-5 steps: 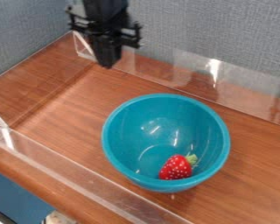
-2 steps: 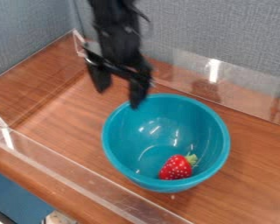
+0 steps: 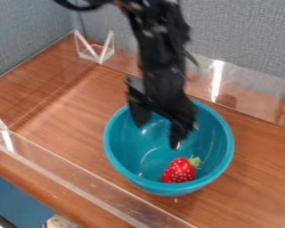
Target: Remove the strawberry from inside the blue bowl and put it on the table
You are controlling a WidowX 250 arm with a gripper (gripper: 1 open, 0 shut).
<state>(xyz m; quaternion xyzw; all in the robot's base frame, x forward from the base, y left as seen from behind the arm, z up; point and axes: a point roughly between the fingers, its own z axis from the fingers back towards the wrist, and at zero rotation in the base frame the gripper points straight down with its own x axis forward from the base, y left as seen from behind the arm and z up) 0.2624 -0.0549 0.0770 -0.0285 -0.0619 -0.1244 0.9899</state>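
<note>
You see a deep, round teal-blue plastic bowl (image 3: 142, 151) with a glossy, smooth inside, on a reddish-brown wood-grain tabletop (image 3: 61, 93) with a soft sheen. Clear, shiny acrylic walls (image 3: 246, 85) border it. The small red strawberry (image 3: 178, 169) looks like speckled plastic.

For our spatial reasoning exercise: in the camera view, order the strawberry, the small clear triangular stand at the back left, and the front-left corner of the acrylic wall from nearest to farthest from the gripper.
1. Strawberry: in the blue bowl, just below the open gripper.
2. Clear stand: back left, by the wall.
3. Front-left wall corner: far left edge.
</note>
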